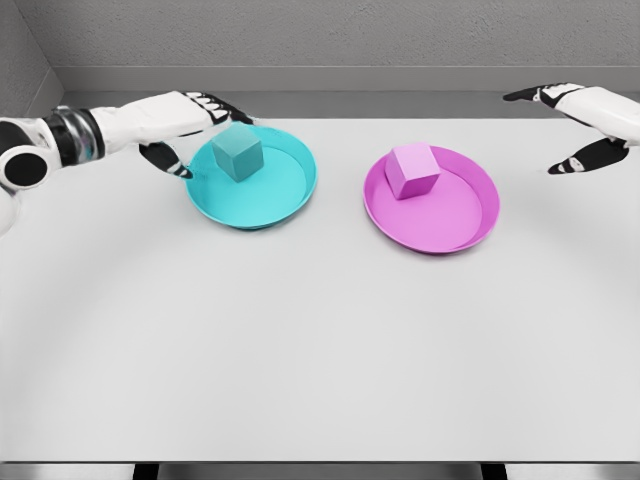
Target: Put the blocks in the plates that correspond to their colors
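Two hands, both spread and holding nothing: left hand (195, 125) at the far left rim of the teal plate (290, 195), just beside the teal block (237, 153); right hand (580, 125) at the far right, well apart from the pink plate (470, 215). Teal block sits inside teal plate; pink block (413, 170) inside pink plate. Blocks likely light, rigid, smooth; best gripped across opposite flat faces. Plates side by side on white counter (300, 350); raised rims the only obstruction.
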Robot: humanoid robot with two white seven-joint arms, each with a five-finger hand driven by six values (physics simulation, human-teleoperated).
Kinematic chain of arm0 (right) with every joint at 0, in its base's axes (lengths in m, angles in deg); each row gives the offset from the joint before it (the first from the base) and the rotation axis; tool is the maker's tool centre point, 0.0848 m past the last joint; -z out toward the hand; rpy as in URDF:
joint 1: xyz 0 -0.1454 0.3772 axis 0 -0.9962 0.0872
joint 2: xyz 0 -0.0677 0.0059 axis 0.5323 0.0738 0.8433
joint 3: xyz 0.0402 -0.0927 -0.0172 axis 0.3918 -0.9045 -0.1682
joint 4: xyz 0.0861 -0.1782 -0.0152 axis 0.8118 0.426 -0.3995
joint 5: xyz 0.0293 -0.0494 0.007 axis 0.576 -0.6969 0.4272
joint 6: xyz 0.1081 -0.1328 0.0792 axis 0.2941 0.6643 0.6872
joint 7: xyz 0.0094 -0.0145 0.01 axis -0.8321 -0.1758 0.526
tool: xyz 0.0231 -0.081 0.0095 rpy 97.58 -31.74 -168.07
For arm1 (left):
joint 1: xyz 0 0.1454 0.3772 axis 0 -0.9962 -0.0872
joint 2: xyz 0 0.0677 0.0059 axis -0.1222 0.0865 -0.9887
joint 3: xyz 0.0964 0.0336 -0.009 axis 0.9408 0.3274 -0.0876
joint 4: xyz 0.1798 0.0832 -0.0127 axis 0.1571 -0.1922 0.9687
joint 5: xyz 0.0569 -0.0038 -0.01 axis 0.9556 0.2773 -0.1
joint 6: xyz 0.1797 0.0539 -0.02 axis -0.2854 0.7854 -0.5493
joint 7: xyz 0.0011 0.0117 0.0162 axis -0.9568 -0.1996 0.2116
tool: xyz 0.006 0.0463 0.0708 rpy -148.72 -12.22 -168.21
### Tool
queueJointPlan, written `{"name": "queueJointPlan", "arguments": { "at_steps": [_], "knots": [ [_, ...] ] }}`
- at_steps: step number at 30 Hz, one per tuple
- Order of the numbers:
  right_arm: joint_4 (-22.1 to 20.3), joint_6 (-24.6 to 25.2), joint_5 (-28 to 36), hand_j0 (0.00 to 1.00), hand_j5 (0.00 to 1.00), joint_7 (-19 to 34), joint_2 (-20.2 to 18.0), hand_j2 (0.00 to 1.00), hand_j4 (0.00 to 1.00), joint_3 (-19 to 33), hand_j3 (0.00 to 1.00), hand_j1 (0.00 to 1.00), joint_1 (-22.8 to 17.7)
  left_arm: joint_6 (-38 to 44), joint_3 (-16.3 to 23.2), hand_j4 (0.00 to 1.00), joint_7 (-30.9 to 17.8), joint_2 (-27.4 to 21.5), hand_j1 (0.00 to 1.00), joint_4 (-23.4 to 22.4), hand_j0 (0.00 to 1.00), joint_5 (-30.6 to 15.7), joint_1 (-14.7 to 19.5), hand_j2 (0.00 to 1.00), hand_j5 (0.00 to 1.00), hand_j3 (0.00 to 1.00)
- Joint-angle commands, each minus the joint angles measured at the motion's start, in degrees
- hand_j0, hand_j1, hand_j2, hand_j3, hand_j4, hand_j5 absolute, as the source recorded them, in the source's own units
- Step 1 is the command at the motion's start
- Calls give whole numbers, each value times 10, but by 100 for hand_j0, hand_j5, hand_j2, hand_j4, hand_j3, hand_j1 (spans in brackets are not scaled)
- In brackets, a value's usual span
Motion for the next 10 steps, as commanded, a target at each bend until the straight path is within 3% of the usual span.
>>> {"name": "queueJointPlan", "arguments": {
  "at_steps": [1,3,4,7,10],
  "knots": [
    [0,2,0,100,100,0,-3,100,100,0,100,100,-1,-12,-5,100,1,-107,100,21,100,-89,0,100,100,100],
    [0,2,0,100,100,0,-3,100,100,0,100,100,0,-12,-16,100,1,-143,100,14,100,-166,-35,100,100,100],
    [-6,2,0,100,100,0,-3,100,100,0,100,100,-1,-12,-16,100,1,-148,100,15,100,-177,-57,100,100,100],
    [-8,2,-5,100,100,0,-3,100,100,0,100,100,-2,-12,-15,100,0,-146,100,17,100,-176,-97,100,100,100],
    [-9,2,-7,100,100,0,-6,100,100,0,100,100,-3,-12,-15,100,0,-146,100,17,100,-177,-99,100,100,100]
  ]
}}
